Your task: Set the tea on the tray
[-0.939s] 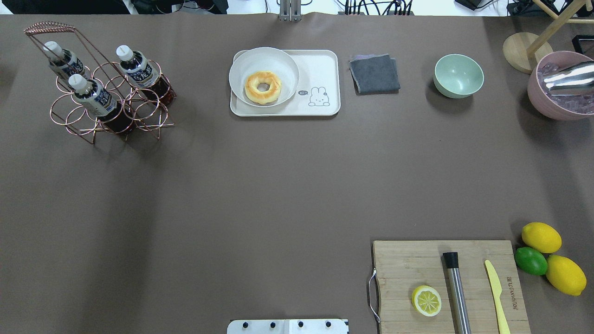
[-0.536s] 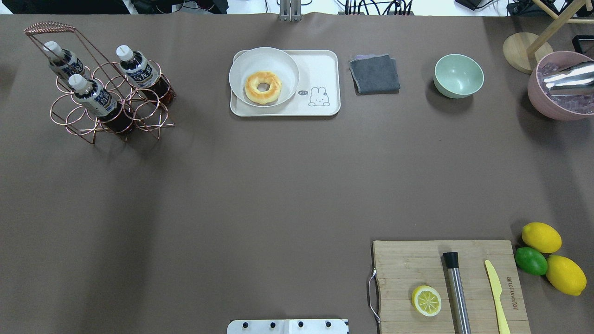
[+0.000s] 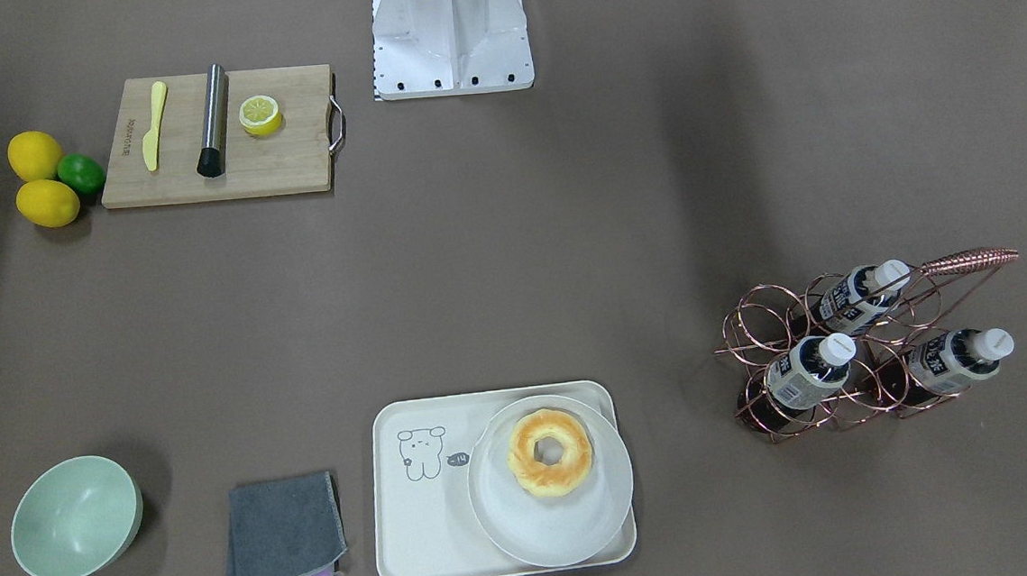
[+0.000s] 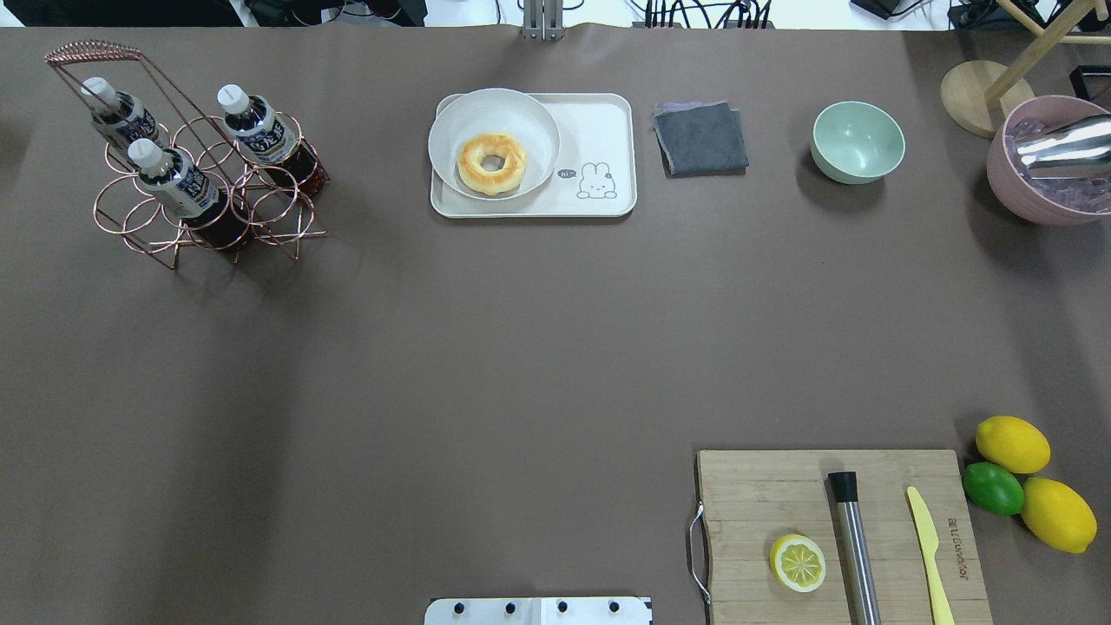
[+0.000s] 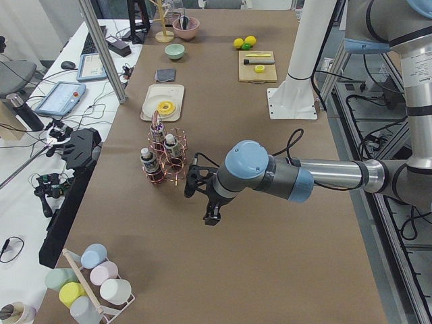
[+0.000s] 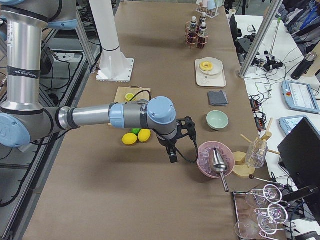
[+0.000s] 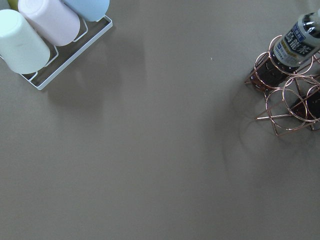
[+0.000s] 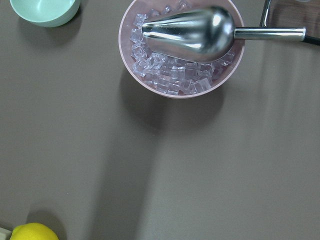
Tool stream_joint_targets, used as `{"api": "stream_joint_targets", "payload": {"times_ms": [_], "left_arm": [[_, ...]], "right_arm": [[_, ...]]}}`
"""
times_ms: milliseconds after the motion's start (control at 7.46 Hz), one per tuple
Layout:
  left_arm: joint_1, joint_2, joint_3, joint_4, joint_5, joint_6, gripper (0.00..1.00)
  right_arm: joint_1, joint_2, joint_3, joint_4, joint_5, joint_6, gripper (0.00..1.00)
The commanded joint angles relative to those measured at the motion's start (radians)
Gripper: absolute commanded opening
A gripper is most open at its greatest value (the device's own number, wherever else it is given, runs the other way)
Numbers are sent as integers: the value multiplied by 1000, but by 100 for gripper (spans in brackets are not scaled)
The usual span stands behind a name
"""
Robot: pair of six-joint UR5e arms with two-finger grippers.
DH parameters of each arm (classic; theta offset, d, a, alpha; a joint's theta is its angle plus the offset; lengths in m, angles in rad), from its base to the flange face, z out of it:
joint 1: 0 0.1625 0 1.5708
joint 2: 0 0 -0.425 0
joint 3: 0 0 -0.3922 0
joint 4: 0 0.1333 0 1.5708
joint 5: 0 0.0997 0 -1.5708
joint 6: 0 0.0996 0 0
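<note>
Three tea bottles stand in a copper wire rack [image 4: 94,52] at the far left: one [image 4: 260,130], a second [image 4: 178,187] and a third [image 4: 117,113]. They also show in the front view [image 3: 809,371]. One tea bottle [image 7: 295,42] shows in the left wrist view. The cream tray [image 4: 599,130] sits at the far middle with a white plate [image 4: 521,113] and a doughnut [image 4: 492,162] on its left half. My left gripper [image 5: 211,216] hangs over the table beside the rack. My right gripper [image 6: 172,156] hangs beside the pink bowl. Both are open.
A grey cloth [image 4: 700,139] and a green bowl [image 4: 857,141] lie right of the tray. A pink bowl of ice [image 4: 1046,195] holds a metal scoop. A cutting board [image 4: 755,486] carries a lemon half, a steel muddler and a yellow knife, with lemons [image 4: 1012,444] beside it. Cups [image 7: 50,22] lie beyond the rack.
</note>
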Motion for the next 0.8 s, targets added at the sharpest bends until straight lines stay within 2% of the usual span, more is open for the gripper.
{"api": "stream_joint_targets", "payload": {"times_ms": [0, 670], "left_arm": [[-70, 0, -9, -6, -36, 2, 97], [-63, 12, -5, 26, -38, 35, 97]], "right_arm": [[0, 1, 0, -1, 0, 0, 100], [0, 1, 1, 1, 12, -1, 100]]}}
